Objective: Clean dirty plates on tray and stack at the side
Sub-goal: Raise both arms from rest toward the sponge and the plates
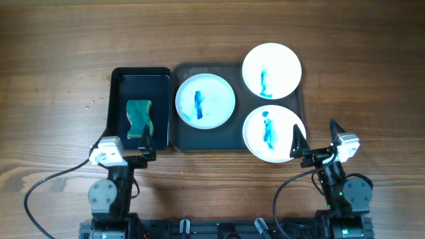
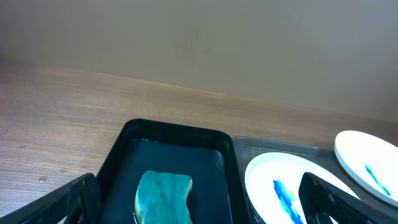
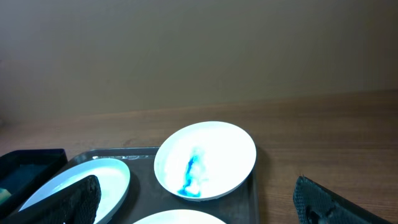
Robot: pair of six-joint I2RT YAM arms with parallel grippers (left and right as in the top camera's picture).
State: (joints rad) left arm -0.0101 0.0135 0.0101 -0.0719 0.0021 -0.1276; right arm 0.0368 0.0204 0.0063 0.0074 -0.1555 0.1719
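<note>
Left fingers [image 1: 144,139] and right fingers [image 1: 297,138] both wide apart and empty at the bench [image 1: 53,79] edge, sponge [image 1: 139,118] in its tub [image 1: 139,70] right beside the tray [image 1: 206,140] of three blue-smeared plates [image 1: 205,100].

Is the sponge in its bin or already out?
In. The sponge lies inside the black bin, left of the tray.

Even soft light, sharp overhead, wrist views slightly hazy.
</note>
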